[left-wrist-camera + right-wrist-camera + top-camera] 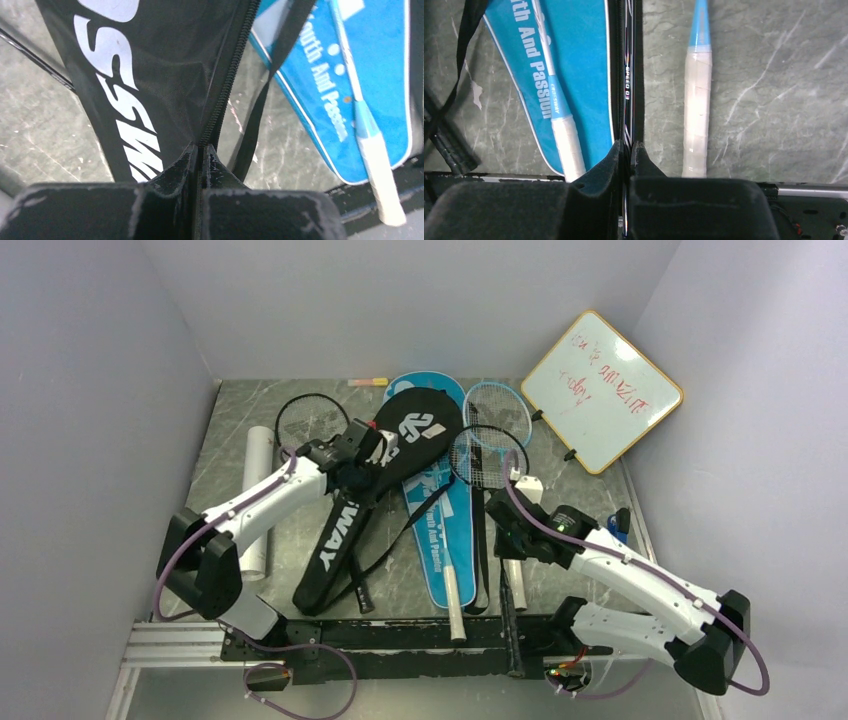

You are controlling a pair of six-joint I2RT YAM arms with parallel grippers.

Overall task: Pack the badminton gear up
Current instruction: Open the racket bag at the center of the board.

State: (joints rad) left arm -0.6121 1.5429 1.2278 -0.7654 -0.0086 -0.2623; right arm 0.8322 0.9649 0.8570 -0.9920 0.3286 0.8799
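The black CROSSWAY cover (385, 465) lies slanted at the table's middle, and my left gripper (362, 468) is shut on its zipper edge (220, 95). In the left wrist view the gripper (201, 147) pinches the zipper. The blue cover (440, 525) lies beside it with a white-gripped racket handle (566, 142) on it. My right gripper (503, 525) is shut on a black racket's shaft (628, 85), as the right wrist view shows (628, 146). A second white-gripped handle (696, 125) lies on the table to its right. Another black racket's head (312, 422) and the white tube (258, 495) lie at left. I see no shuttlecocks clearly.
The wood-framed whiteboard (602, 390) leans at the back right. A pink-yellow marker (368, 382) lies by the back wall. A light-blue racket head (497, 412) and a darker one (487, 457) overlap behind the right gripper. Grey walls close in on three sides.
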